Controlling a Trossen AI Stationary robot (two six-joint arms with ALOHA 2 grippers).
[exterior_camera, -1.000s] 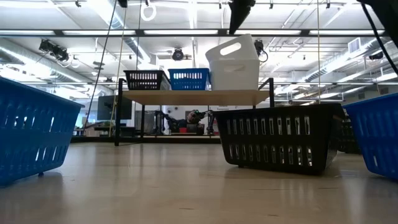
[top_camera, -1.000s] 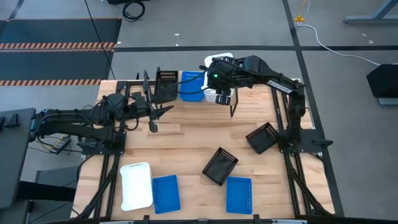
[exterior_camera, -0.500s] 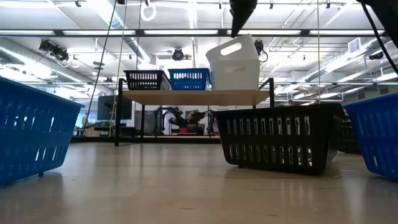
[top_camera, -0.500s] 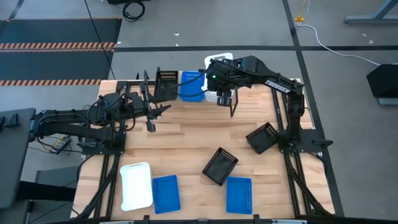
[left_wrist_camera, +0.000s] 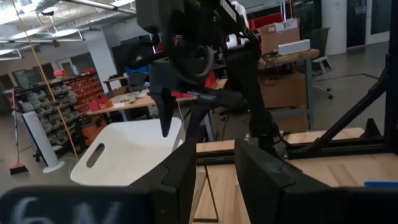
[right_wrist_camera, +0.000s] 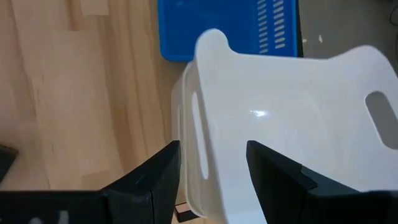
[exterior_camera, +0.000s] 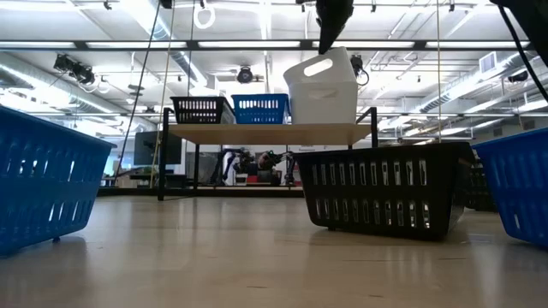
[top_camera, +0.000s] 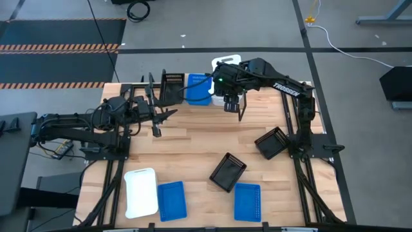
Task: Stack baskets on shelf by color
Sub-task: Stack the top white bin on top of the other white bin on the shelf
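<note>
White basket sits tilted on the shelf, right of the blue basket. Right gripper, spread above its rim, should go down and close on it; left gripper waits, half-spread.

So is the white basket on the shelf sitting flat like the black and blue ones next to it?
No, the white basket leans tilted on the shelf, while the black basket and blue basket sit level.

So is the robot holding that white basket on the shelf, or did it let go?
Nothing is held. The right gripper is open above the tilted white basket; the left gripper is empty.
</note>
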